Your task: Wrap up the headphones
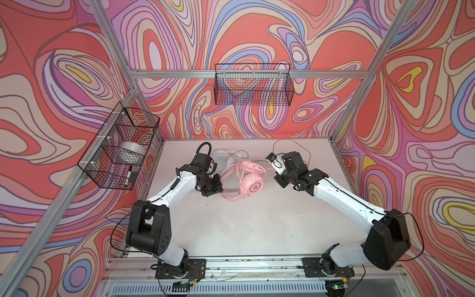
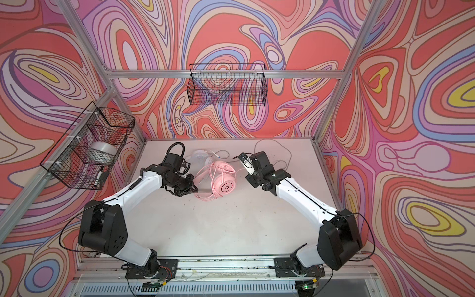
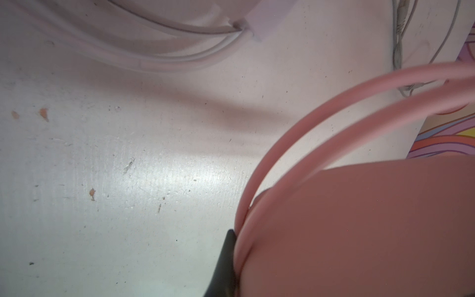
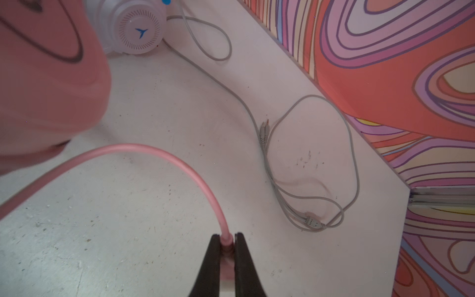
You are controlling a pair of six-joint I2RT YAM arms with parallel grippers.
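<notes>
Pink headphones [image 1: 253, 186] are held up over the table [image 1: 257, 231] between left arm [image 1: 174, 186] and right arm [image 1: 336, 196], white headphones [image 1: 220, 156] behind.

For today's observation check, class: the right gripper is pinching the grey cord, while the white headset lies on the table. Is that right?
No: the right gripper is pinching the pink cord, not the grey cord, which lies loose on the table, as the right wrist view shows. The white headset does lie on the table.
</notes>
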